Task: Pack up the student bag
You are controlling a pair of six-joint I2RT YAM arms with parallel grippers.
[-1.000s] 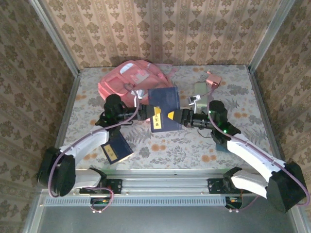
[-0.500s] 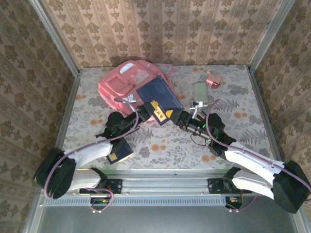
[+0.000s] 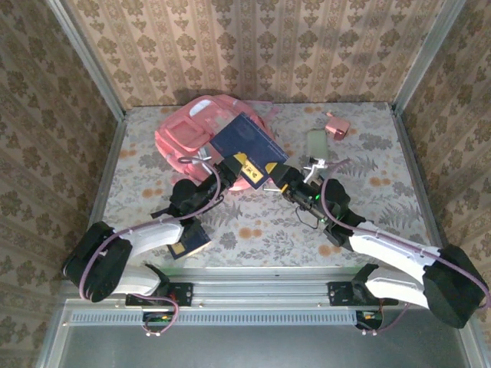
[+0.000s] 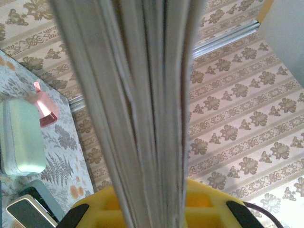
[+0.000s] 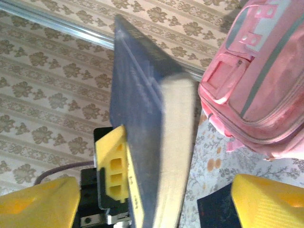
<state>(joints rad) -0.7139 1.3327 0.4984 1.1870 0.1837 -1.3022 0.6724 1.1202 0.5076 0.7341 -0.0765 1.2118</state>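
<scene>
The student bag (image 3: 193,129) lies at the back left of the table, pink with zip pockets, and shows in the right wrist view as the bag (image 5: 266,90). A thick dark blue book (image 3: 247,140) is held tilted in the air at the bag's right edge. My left gripper (image 3: 242,170) is shut on the book's lower corner. The book's page edges (image 4: 142,95) run up between my left gripper's (image 4: 156,211) yellow fingers. My right gripper (image 3: 278,178) is just right of the book and open. Its fingers (image 5: 38,202) stand wide on both sides of the book (image 5: 142,109) without touching it.
A second dark blue book (image 3: 188,239) lies near the front edge under my left arm. A pale green case (image 3: 317,142) and a small pink box (image 3: 336,125) sit at the back right. Wallpapered walls close in the table on three sides.
The book has swung from above the table's middle back and left against the bag, turning diagonal. Both arms followed it. My right gripper's jaws now stand clear of it.
</scene>
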